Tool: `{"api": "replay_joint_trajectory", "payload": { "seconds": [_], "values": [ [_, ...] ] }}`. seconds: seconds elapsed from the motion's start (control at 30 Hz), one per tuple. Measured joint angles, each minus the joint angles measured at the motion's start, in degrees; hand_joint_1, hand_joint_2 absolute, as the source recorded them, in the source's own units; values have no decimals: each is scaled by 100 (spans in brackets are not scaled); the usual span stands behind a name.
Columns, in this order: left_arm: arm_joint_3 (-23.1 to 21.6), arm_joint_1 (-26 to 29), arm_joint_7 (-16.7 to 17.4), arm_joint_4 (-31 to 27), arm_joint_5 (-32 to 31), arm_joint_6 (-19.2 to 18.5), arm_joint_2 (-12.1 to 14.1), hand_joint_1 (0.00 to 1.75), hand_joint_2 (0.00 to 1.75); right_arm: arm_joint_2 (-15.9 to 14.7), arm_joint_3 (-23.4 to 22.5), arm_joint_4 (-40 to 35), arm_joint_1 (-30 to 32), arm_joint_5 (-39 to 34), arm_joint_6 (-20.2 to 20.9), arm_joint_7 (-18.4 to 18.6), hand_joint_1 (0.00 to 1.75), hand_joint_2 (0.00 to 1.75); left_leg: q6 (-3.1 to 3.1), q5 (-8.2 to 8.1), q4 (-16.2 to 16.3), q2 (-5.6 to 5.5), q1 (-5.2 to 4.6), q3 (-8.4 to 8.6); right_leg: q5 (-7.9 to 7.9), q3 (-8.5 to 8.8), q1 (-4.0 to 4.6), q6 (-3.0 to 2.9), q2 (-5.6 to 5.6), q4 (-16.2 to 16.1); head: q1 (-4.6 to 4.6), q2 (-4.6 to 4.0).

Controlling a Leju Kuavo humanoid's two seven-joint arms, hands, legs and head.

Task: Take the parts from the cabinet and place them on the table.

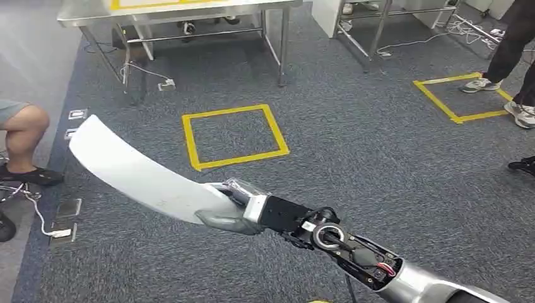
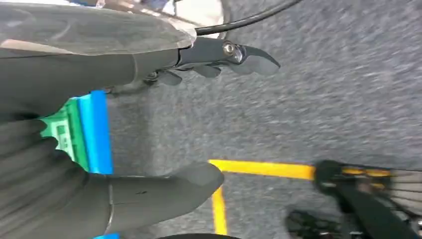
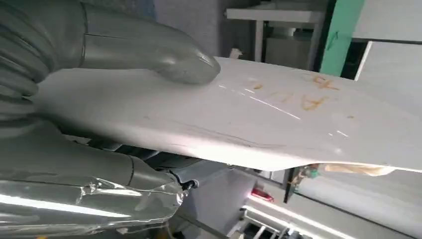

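Observation:
In the head view my right arm reaches in from the lower right, and my right hand (image 1: 235, 207) grips one end of a long, curved white panel part (image 1: 132, 169). The part sticks out to the left above the grey carpet. In the right wrist view the thumb (image 3: 164, 57) presses on the part's white face (image 3: 278, 124), which carries faint orange marks, while the other fingers lie beneath it. In the left wrist view my left hand (image 2: 99, 64) holds nothing; its thumb (image 2: 164, 191) and dark fingers (image 2: 224, 55) stand apart over the carpet.
A steel table (image 1: 189, 14) stands at the far side, with a second metal frame (image 1: 372, 25) to its right. Yellow tape squares (image 1: 233, 136) (image 1: 460, 95) mark the carpet. A person's legs (image 1: 514, 57) stand at the right and a seated person's knee (image 1: 22, 123) is at the left, near floor sockets and cables (image 1: 63, 221).

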Motion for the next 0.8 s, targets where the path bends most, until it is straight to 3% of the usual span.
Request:
{"api": "replay_joint_trajectory", "payload": {
  "seconds": [0.03, 0.07, 0.1, 0.13, 0.2, 0.23, 0.27, 0.3, 0.33, 0.37, 0.4, 0.43, 0.47, 0.5, 0.53, 0.57, 0.63, 0.7, 0.73, 0.77, 0.8],
  "values": [
    [0, 26, 0, 0, 0, 0, -18, 0, 175, 0, 2, 11, -6, 0, 0, -7, 173, 175, -17, 479, -261, 89, 15, 10, -108, 43, 20, 45, 6, 39, -62, 0],
    [0, -12, 0, 0, 0, 0, -20, 0, 175, 0, 4, 15, -1, -4, 0, -18, 173, 175, 69, 298, -161, 121, -28, 33, -188, 36, 44, 94, 11, -2, -114, 0],
    [0, -26, 0, 0, 0, 2, -9, 0, 175, 0, 4, 15, -12, -4, 7, -11, 173, 175, 129, 322, -148, 86, -39, 46, -268, 110, 48, 130, -24, -60, -37, 0],
    [0, -24, 2, 0, 2, 4, -11, 0, 175, 0, 2, 11, -9, -4, 9, -18, 173, 175, 199, 287, -189, 55, -18, 68, -167, 239, 39, 203, -15, 33, -15, 0],
    [0, -21, 2, 0, 2, 11, -20, 0, 175, 0, 4, 11, -36, -4, 13, -29, 173, 175, 279, 192, -208, 37, -22, 242, -87, 104, 10, 210, -11, 328, 45, 0],
    [0, -18, 2, 0, 5, 11, -22, 0, 175, 0, 2, 11, -39, -4, 15, -35, 173, 175, 329, 138, -223, 38, -36, 337, -71, -68, 3, 225, -20, 709, 70, 0],
    [0, -19, 2, 0, 4, 13, -22, 0, 175, 0, 2, 11, -44, -4, 17, -35, 173, 175, 365, 80, -247, 30, -44, 420, -135, -368, 16, 218, -20, 1185, 122, 0],
    [0, -19, 2, 0, 13, 15, -20, 0, 175, 0, 2, 11, -34, -4, 17, -37, 173, 175, 379, 23, -269, 21, -55, 500, -326, -668, 31, 208, -19, 1570, 159, 0],
    [0, -18, 2, 0, 20, 22, -15, 0, 175, 0, 2, 11, -29, -4, 17, -37, 173, 175, 391, -42, -289, 7, -69, 591, -618, -922, 42, 202, -19, 1813, 184, 0],
    [0, -15, 2, 0, 20, 28, -11, 0, 175, 0, 2, 13, -26, -4, 17, -35, 173, 175, 402, -118, -308, -12, -89, 703, -916, -1123, 48, 204, -19, 1893, 216, 0],
    [0, -12, 2, 0, 22, 31, -11, 0, 175, 0, 2, 13, -26, -4, 17, -35, 173, 175, 409, -196, -322, -28, -109, 821, -1076, -1242, 56, 168, -19, 1820, 238, 0],
    [0, -13, 2, 0, 22, 33, -11, 0, 175, 0, 2, 13, -24, -4, 17, -35, 173, 175, 413, -289, -336, -43, -136, 969, -1048, -1301, 80, 124, -19, 1587, 253, 0],
    [0, -13, 0, 0, 22, 46, -11, 0, 175, 0, 2, 13, -21, -4, 18, -37, 173, 175, 417, -377, -352, -51, -153, 1110, -808, -1305, 113, 73, -19, 1267, 286, 0],
    [0, -12, 0, 0, 22, 52, -13, 0, 175, 0, 2, 15, -13, -4, 20, -37, 173, 175, 422, -475, -371, -51, -176, 1247, -210, -1302, 153, -2, -17, 837, 304, 0],
    [0, 19, 0, 0, 18, 52, -42, 0, 175, -2, 2, 24, 0, -4, 20, -37, 173, 175, 420, -545, -382, -53, -167, 1310, 584, -1329, 195, -77, -24, 455, 315, 0],
    [0, -16, -4, 0, 2, 52, -35, 0, 175, -11, 0, 31, 14, -13, 17, -37, 173, 175, 382, -619, -361, -108, -201, 1380, 746, -1387, 275, -81, 3, 269, 275, 0],
    [0, -41, -11, 0, -35, 50, -28, 0, 175, -13, -9, 26, 24, -24, 18, -33, 173, 175, 346, -707, -365, -107, -206, 1593, 795, -1180, 231, -101, 39, 189, 275, 0],
    [0, -60, -11, 0, -55, 46, -2, 0, 175, -7, -7, 6, -10, -59, 0, -39, 173, 175, 305, -643, -172, -112, -214, 1572, 795, -942, 209, -147, 31, 149, 245, 0],
    [0, -72, -11, 0, -63, 41, -4, 0, 175, -13, -11, -9, -5, -70, 0, -44, 173, 175, 270, -525, 238, -71, -201, 1367, 753, -865, 209, -168, 31, 143, 225, -2],
    [0, -81, -11, -2, -68, 20, -9, 0, 175, -13, -11, -9, 0, -76, 0, -39, 173, 175, 240, -565, 704, -53, -189, 1054, 712, -838, 207, -196, 24, 141, 177, 0],
    [0, -82, -11, -2, -70, 17, -11, 0, 175, -13, -11, -9, 4, -79, -2, -39, 173, 175, 222, -658, 956, -52, -181, 857, 684, -816, 208, -203, 25, 137, 162, 0]
  ]
}}
